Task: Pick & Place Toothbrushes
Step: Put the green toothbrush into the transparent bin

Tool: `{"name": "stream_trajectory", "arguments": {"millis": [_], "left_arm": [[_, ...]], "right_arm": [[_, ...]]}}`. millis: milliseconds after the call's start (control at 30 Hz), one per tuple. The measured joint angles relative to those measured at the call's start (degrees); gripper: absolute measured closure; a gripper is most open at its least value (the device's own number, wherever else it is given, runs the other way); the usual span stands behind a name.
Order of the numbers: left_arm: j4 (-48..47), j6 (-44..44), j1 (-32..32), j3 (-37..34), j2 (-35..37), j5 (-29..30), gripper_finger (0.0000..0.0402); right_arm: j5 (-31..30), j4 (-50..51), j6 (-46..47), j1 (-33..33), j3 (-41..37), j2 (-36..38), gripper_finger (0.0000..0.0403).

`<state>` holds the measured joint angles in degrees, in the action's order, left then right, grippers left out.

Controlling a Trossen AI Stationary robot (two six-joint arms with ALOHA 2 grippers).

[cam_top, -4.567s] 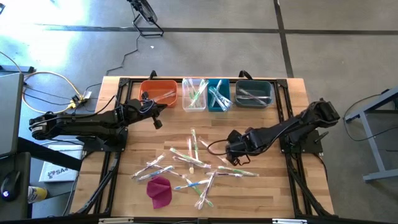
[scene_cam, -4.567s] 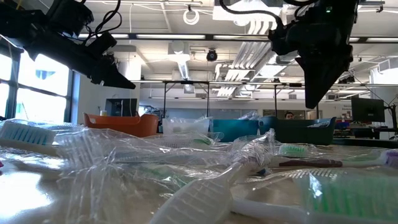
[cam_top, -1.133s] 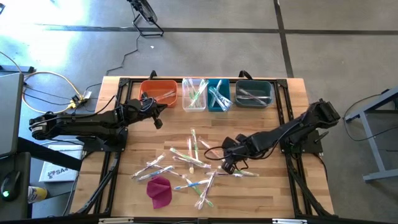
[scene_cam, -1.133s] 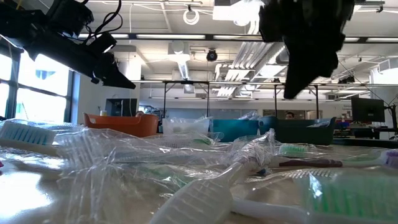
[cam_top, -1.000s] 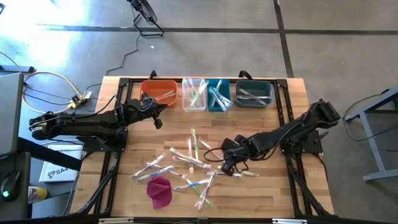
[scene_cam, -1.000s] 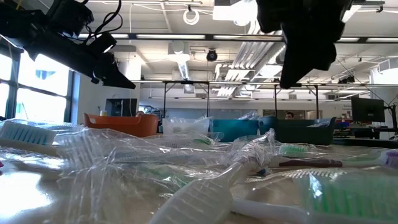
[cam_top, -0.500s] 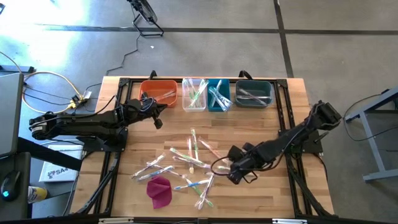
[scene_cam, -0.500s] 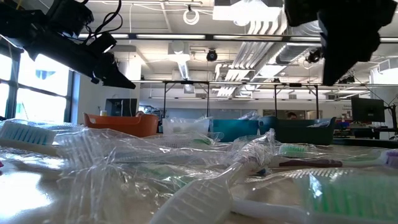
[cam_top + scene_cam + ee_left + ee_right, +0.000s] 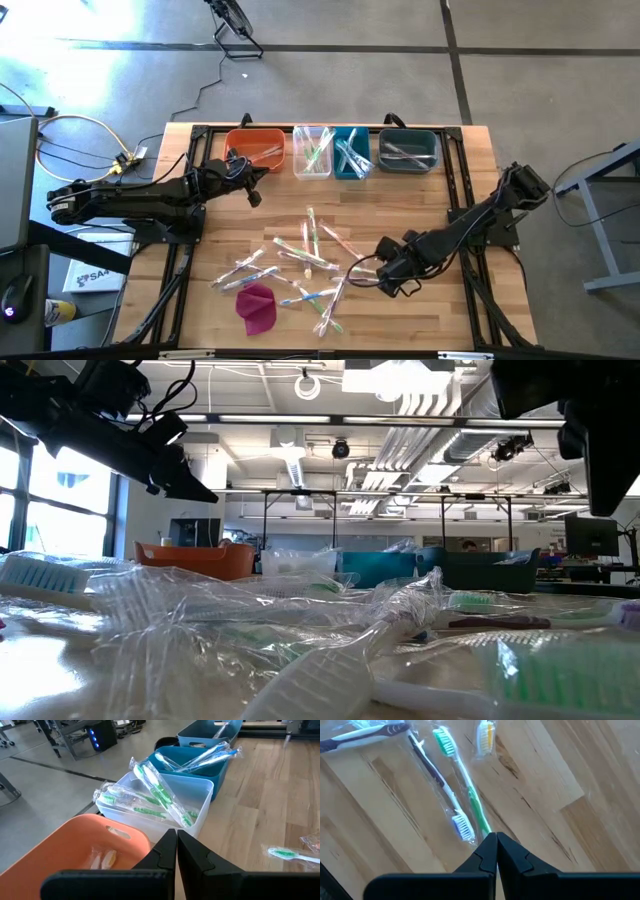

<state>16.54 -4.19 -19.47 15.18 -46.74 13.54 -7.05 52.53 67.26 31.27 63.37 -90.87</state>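
Toothbrushes in clear wrappers lie scattered mid-surface beneath your right end effector, clenched and empty, its tips just over a green-handled brush and a dark-handled one. Your left end effector, also clenched on nothing, waits by the orange bin; beside it stand the clear bin, the blue bin and the dark teal bin, each holding brushes. A magenta cloth rests on the wooden surface. Behind, you see an open workshop under strip lights.
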Motion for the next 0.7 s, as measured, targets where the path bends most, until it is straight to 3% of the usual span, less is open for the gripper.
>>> {"name": "stream_trajectory", "arguments": {"millis": [133, 433, 700], "left_arm": [[0.0, 0.0, 0.0, 0.0, 0.02, 0.0, 0.0392], [0.0, 0.0, 0.0, 0.0, 0.01, 0.02, 0.0392], [-0.03, 0.0, 0.0, 0.0, 0.0, 0.02, 0.0392]], "right_arm": [[-0.05, -0.02, -1.05, 0.0, 0.0, -0.21, 0.0388], [-0.1, 0.37, -2.99, 0.82, 0.0, -1.49, 0.031], [-2.15, -0.76, -2.21, 2.85, -1.63, -1.49, 0.0275]]}}
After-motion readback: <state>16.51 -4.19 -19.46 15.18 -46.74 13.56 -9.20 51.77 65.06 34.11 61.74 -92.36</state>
